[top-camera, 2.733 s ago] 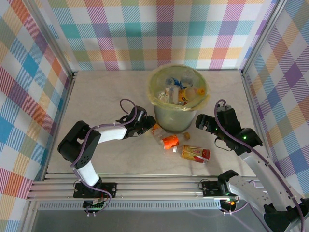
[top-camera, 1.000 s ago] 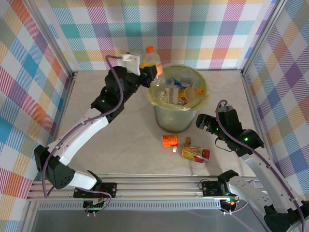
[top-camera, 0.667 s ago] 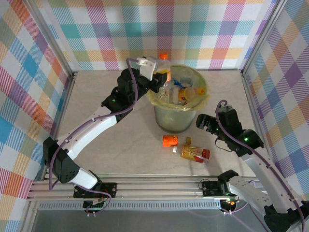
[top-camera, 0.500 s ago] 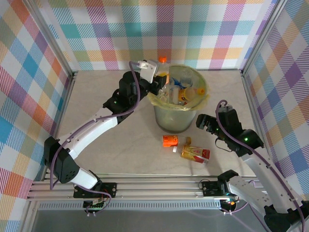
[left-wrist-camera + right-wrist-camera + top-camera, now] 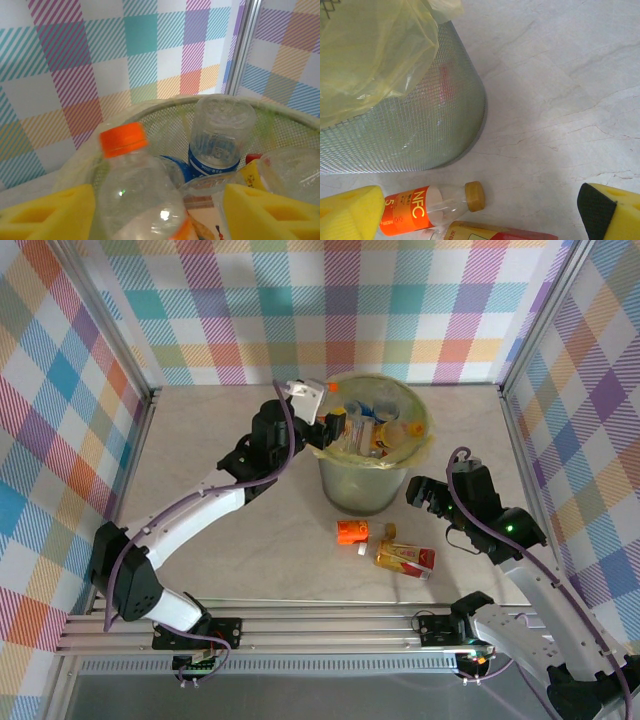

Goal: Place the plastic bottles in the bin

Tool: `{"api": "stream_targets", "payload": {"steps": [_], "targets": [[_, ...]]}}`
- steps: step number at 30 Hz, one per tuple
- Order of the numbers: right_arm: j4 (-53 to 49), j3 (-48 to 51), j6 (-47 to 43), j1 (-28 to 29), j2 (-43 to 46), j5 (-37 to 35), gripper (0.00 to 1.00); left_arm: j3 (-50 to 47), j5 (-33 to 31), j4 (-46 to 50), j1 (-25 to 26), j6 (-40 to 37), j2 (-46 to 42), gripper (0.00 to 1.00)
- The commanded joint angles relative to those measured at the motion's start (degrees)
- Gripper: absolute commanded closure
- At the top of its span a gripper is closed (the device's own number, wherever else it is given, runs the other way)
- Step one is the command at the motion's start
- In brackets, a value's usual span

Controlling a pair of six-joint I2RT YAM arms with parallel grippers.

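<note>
Robot test cell, plaid walls [image 5: 340,310], aluminium frame [image 5: 300,625]

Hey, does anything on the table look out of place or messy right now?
Yes. An orange-labelled bottle and a red-and-gold bottle lie on their sides on the table, by the near side of the bin rather than in it. The bin looks crammed, with bottles piled up to its rim.
</note>
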State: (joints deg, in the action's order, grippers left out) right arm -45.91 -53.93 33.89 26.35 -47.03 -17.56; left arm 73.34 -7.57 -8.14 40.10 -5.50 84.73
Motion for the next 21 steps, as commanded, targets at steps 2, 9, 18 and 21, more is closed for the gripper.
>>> {"api": "stream_targets", "payload": {"steps": [2,9,18,21], "targets": [[0.87,0.67,0.75,0.28,0.74,-0.55,0.0,-1.29,0.01,-2.54,0.33,1.73,-3.45,0.22],[1.09,0.58,0.74,0.28,0.51,-0.37,0.0,-1.63,-0.04,-2.58,0.33,3.12,-4.77,0.21],[0.56,-0.73,0.32,0.3,-0.6,0.01,0.0,7.37,-10.63,4.35,-0.42,6.85,-1.1,0.28],[0.21,-0.99,0.2,0.29,-0.61,-0.1,0.0,11.07,-12.33,8.63,-1.08,9.56,0.41,0.28]]}}
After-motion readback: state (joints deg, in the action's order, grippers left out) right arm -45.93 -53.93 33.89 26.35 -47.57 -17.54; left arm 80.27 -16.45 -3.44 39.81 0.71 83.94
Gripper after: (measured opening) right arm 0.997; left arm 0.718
